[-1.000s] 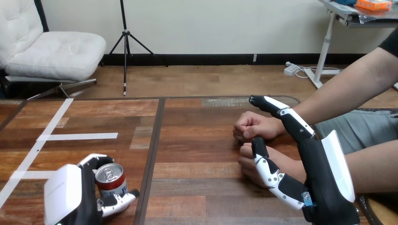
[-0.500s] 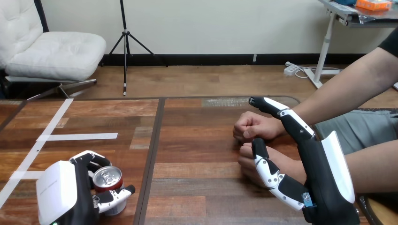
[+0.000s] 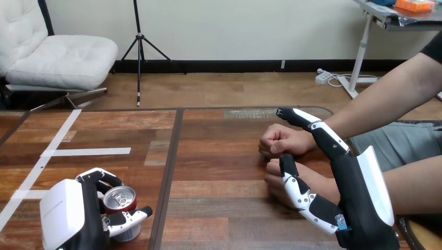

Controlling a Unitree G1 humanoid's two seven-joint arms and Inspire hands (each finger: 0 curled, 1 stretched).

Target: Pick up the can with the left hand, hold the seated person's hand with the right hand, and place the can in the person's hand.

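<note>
Left hand clasps the upright drink can between curled fingers and thumb. Smooth thin metal, probably light and slippery, so mid-wall is the best hold. Right hand is open in a C shape, holding nothing, beside the person's nearer fist.

Seemingly a robotics lab: the left hand at a wooden table marked with white tape.

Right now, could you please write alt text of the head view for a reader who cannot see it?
The robot's left hand curls round an upright can at the wooden table's near left. At the right, its right hand has bent fingers beside the person's two closed hands on the table; it grips neither.
</note>
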